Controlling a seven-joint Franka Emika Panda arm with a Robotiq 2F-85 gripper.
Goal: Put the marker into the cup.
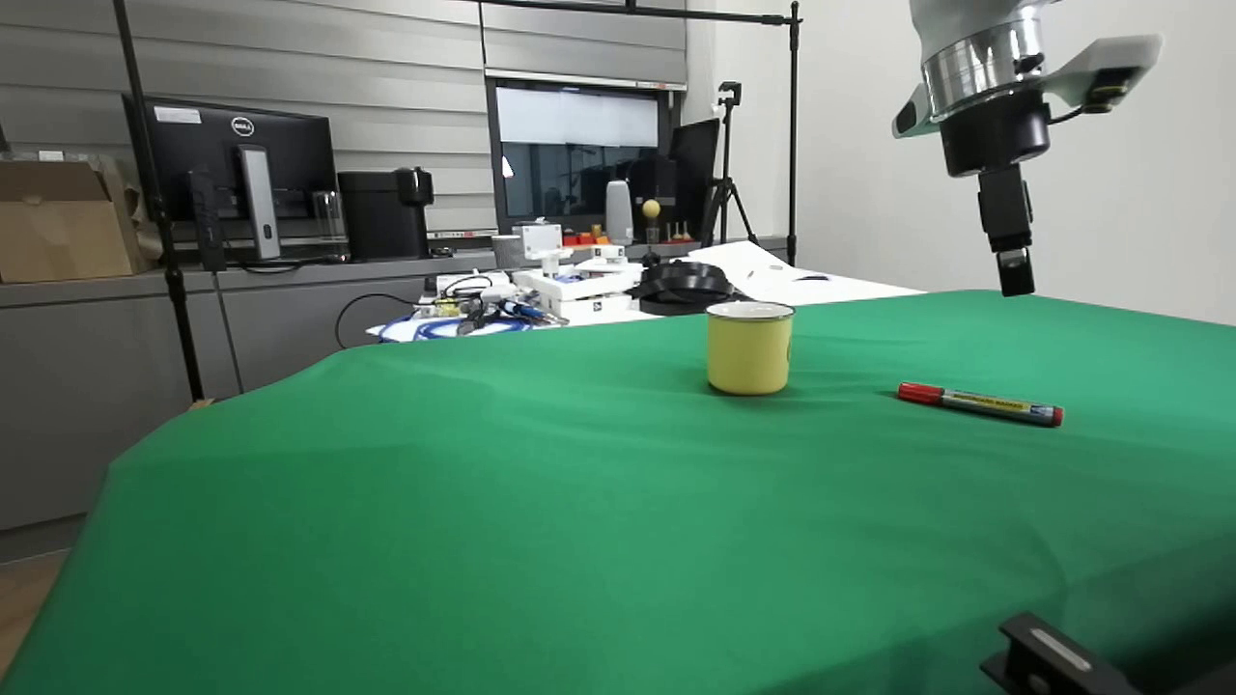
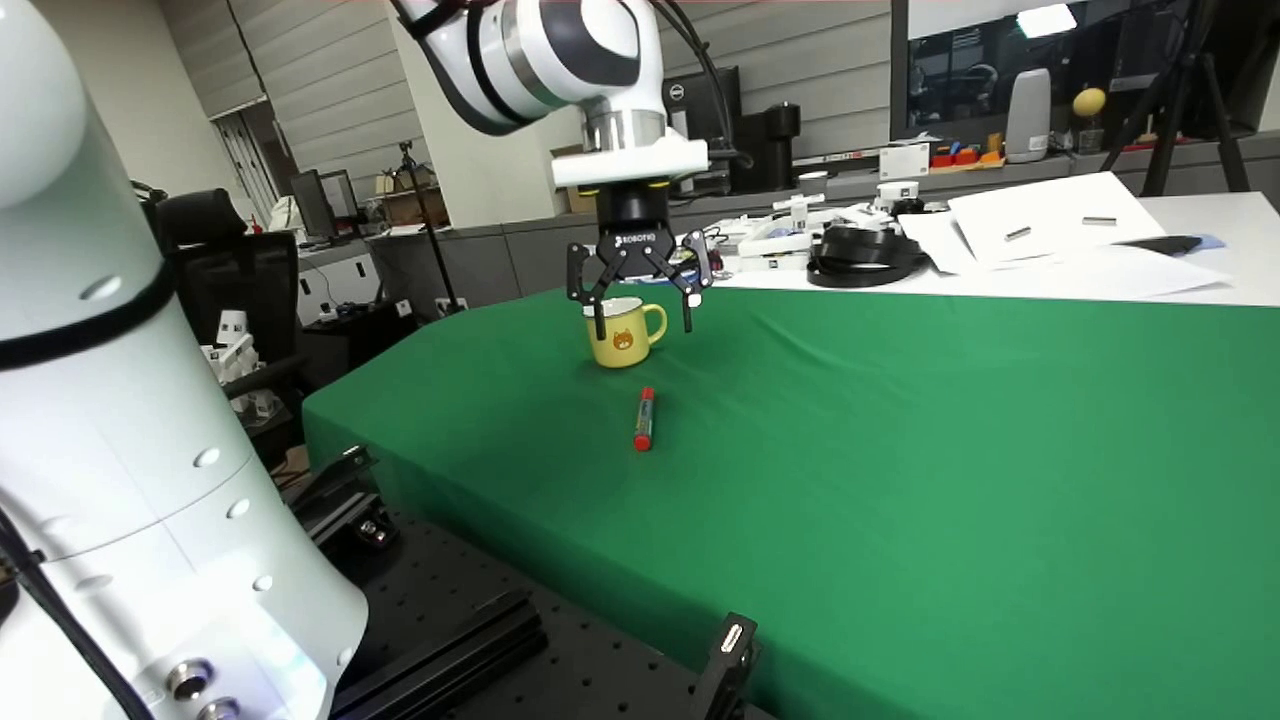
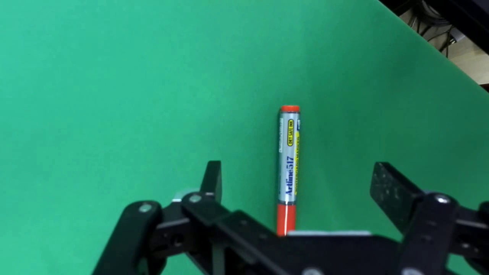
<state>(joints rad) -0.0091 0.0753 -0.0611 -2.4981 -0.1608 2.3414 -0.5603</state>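
The marker [image 1: 980,404], silver-grey with red ends, lies flat on the green cloth in both exterior views [image 2: 644,418]. It also shows in the wrist view [image 3: 289,152], upright in the picture, its red cap end partly hidden by the gripper body. The yellow cup [image 1: 749,352] with a pale rim stands upright; its handle and bear print show in an exterior view [image 2: 622,347]. It is out of the wrist view. My gripper [image 3: 297,168] is open and empty, its fingers on either side of the marker in the picture. It hovers well above the cloth in both exterior views [image 1: 1016,275] [image 2: 645,322].
The green cloth [image 1: 483,502] covers the table. Behind it, a white table [image 2: 1240,240] bears papers, a black coil [image 2: 868,256] and white parts. Black brackets [image 2: 728,660] stand by the cloth's near edge. The cloth's edge shows at the upper right of the wrist view.
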